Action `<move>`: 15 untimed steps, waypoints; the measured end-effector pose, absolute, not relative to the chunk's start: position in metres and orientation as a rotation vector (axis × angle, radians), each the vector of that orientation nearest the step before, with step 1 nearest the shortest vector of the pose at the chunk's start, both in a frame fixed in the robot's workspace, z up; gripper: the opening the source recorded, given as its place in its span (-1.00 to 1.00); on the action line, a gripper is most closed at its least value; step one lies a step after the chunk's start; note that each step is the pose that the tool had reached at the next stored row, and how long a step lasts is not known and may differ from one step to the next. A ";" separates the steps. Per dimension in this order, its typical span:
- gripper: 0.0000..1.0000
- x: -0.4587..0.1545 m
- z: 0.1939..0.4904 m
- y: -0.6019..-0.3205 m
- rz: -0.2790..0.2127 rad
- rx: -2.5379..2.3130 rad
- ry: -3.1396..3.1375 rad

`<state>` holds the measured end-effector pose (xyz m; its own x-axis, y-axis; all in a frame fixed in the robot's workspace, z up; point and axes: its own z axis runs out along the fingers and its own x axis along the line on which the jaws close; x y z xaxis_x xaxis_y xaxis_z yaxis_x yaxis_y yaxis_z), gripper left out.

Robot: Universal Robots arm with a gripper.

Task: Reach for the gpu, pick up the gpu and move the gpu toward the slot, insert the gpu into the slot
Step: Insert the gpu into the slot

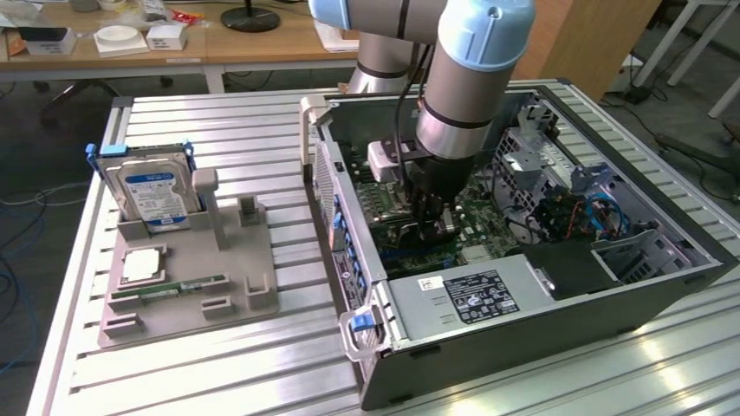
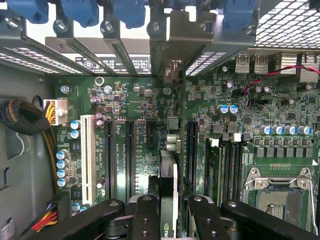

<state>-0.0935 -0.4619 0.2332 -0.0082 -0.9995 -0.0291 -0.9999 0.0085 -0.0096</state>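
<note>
Ribbed metal desk [image 1: 231, 364] carries an opened computer case [image 1: 555, 286] at centre frame, where the thin, stiff, fragile gpu [image 2: 168, 190] is held edgewise, clamped in the claw [image 2: 170, 212] above the slot [image 2: 190, 150].

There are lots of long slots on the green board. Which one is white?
The white slot next to the yellow cables. The other long slots are black.

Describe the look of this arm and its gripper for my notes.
The arm is a silver-grey metal tube with light-blue joint caps and a black ring. A black cable runs down its side past a small white box at the wrist. The gripper is black; its fingers are matte black linkage bars with round pivot bolts.
</note>
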 end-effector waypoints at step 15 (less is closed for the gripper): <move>-0.47 -0.093 0.229 -0.462 0.026 -2.191 2.209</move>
